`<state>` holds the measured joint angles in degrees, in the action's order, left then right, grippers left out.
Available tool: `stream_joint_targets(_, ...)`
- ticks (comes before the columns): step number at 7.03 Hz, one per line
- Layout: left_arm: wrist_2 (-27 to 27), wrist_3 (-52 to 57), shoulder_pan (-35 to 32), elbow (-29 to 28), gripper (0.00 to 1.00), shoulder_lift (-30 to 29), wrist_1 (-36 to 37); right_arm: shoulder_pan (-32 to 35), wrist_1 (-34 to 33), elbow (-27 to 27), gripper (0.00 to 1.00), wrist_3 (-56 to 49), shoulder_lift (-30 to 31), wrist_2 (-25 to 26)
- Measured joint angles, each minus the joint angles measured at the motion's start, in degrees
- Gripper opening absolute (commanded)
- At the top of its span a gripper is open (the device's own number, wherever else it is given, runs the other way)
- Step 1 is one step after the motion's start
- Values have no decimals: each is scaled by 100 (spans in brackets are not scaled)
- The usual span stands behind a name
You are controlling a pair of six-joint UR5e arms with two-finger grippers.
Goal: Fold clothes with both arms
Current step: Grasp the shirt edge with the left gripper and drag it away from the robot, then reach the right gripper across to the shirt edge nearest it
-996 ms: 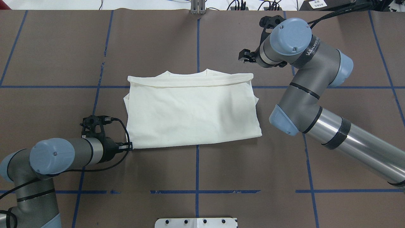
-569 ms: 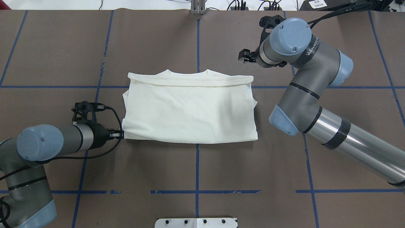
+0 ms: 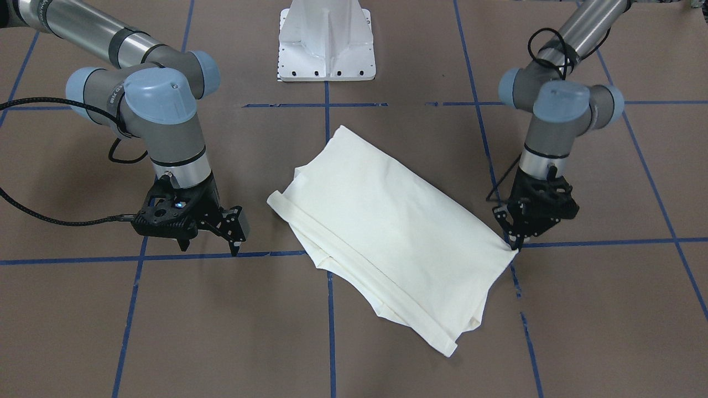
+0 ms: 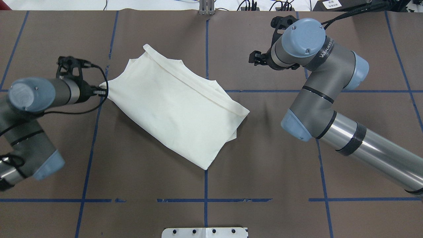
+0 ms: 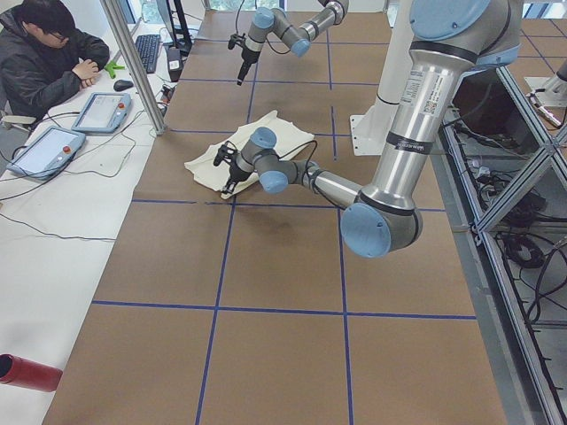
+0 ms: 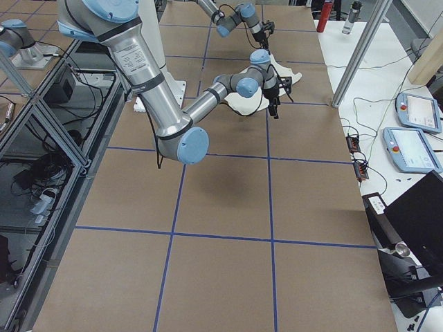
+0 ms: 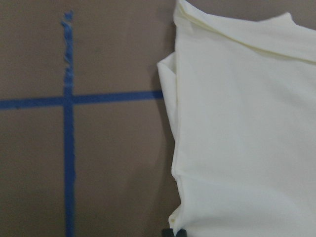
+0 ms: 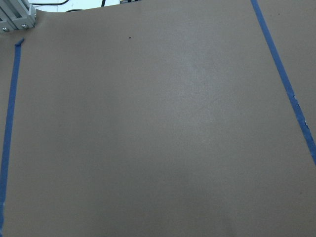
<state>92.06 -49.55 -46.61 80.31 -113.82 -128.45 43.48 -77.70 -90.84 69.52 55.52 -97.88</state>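
Brown worktop (image 4: 264, 172) crossed by blue tape lines (image 4: 205, 200). Folded cream shirt (image 4: 178, 112) lies flat and skewed on it, plain side up, left of centre in the overhead view. Left pincer (image 4: 103, 92) is clamped on the shirt's left corner. Right pincer (image 4: 253, 59) is spread apart and empty, well apart from the shirt.

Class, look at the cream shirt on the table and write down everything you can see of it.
The shirt is cream, soft-looking fabric, folded into a rough rectangle with its plain side up; no print shows. A narrow folded band runs along one long edge, and layered edges peek out at the corners. It lies flat on the brown table, skewed diagonally to the blue tape lines. The left gripper pinches one corner; nothing else touches it.
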Motion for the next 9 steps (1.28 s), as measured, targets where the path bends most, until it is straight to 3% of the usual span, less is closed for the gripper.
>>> stream_joint_targets(2,-24,391,-509,-2145,0,-1576,-298,21,-10,-142,100,2,30,-11)
stream_joint_targets(3,-29,588,-649,-2653,99,-1879,-478,22,-17,-244,100,14,77,-17)
stream_joint_targets(5,42,848,-750,-2673,100,-1791,-753,-63,-10,-302,99,121,83,-9)
stream_joint_targets(7,711,1058,-830,-1836,100,-1241,-1015,-301,-19,-133,96,635,-243,24)
stream_joint_targets(9,1059,1040,-847,-903,100,-638,-1059,-661,-26,707,82,1323,-1155,466)
